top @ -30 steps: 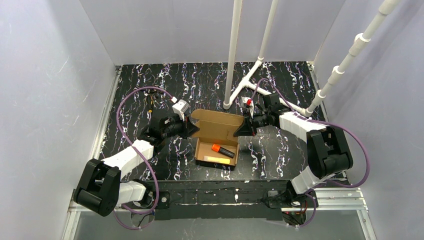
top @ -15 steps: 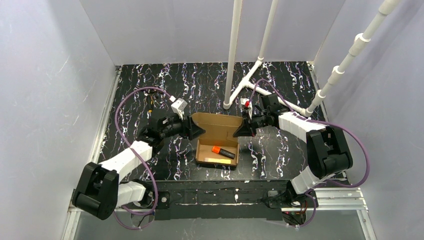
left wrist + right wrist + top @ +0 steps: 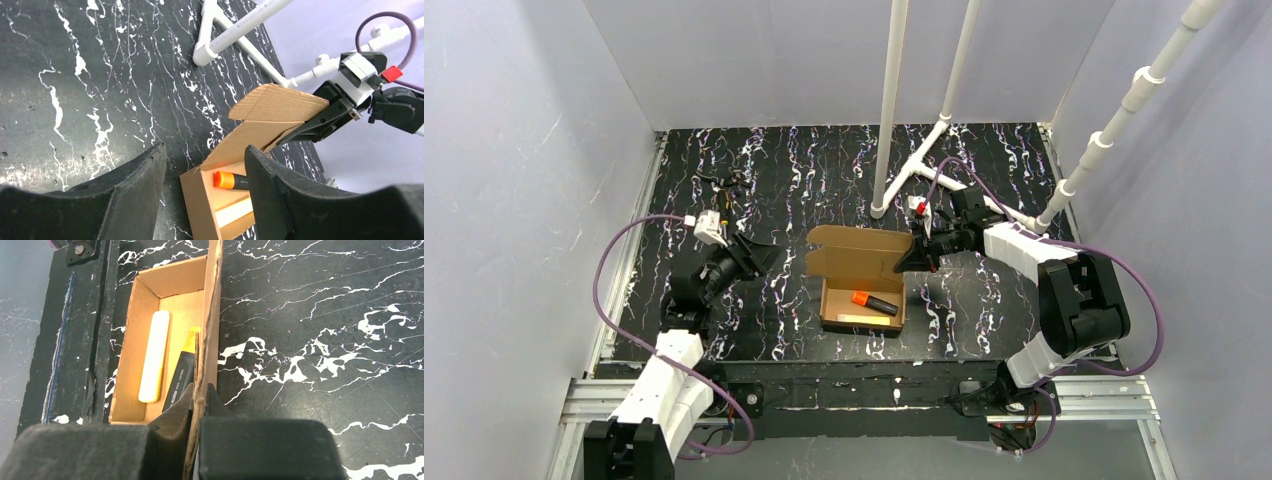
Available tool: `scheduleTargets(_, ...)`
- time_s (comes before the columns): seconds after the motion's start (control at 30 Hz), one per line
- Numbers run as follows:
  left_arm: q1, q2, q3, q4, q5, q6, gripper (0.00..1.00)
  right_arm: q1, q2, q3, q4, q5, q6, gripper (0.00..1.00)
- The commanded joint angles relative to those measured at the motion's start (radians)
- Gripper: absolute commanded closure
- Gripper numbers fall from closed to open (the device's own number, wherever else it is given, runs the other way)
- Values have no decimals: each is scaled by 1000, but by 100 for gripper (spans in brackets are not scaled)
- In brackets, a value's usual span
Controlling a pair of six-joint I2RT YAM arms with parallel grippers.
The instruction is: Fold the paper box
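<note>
Paper box (image 3: 860,268) sits open mid-table, lid flap raised, your right gripper (image 3: 911,262) pinched tight on its right-side cardboard edge, your left gripper (image 3: 766,258) parted and empty, well apart to its left, orange-capped marker (image 3: 873,301) and yellow stick (image 3: 864,319) inside

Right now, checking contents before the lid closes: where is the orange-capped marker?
In the top view's centre, the orange-capped marker lies inside the paper box, between its raised lid and a pale yellow stick.
</note>
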Motion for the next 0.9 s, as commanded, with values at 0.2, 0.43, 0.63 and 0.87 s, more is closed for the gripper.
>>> scheduleTargets(0.2,16,384,-49,399,123,-155,45,-7,-13,60,-104,-12,-94,99)
scheduleTargets(0.43,15,586,-44,646,197,-199,39,-8,-13,81,-189,-9,-176,99)
scheduleTargets(0.63,16,605,-104,802,83,-252,3,-8,0,103,-278,-1,-265,99)
scheduleTargets(0.87,16,766,-53,911,170,-373,2,-31,13,136,-417,17,-418,99)
